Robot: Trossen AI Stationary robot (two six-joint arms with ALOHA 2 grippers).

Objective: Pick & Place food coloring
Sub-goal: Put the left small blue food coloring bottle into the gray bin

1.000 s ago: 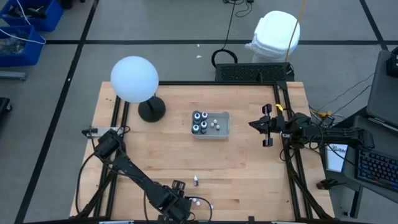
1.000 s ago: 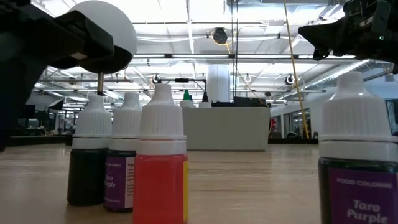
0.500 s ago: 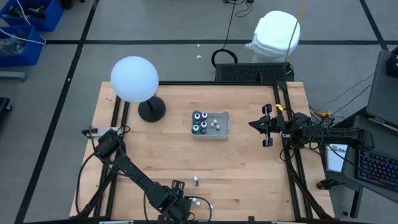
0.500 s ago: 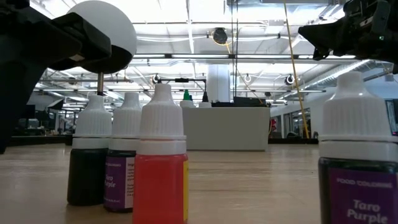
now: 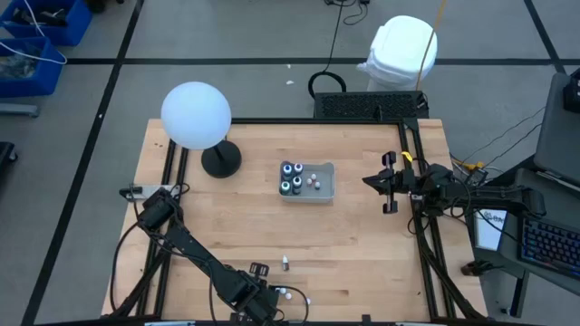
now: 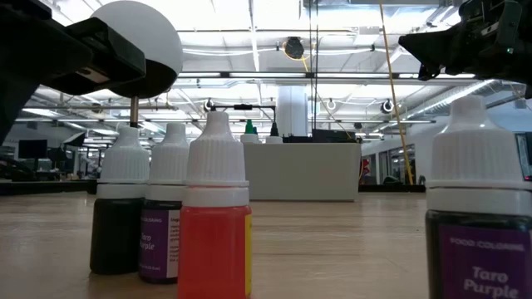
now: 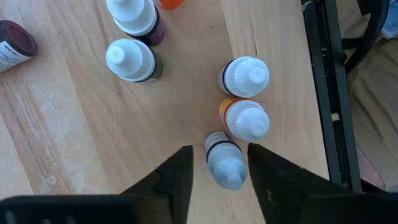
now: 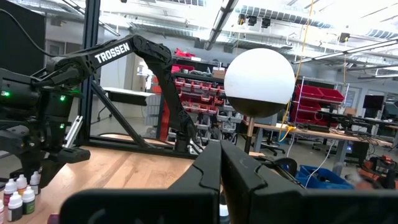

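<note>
A few small white-capped food-colouring bottles point(image 5: 292, 177) sit in the grey rectangular tray point(image 5: 324, 194); several remain on the wooden bench point(image 5: 362, 244). The left gripper point(image 7: 219, 167) straddles a pale-capped bottle point(image 7: 225, 162), fingers spread; the right gripper point(image 8: 221, 163) waits pressed together.

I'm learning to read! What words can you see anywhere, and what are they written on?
"Taro Purple": purple label of the dark white-capped bottle on the wooden table.
"FOOD COLORING Taro Purple": purple label of the big near bottle.
"TROSSEN": white letters on the dark left robot arm.
Label on the lying brown bottle: too blurred.
</note>
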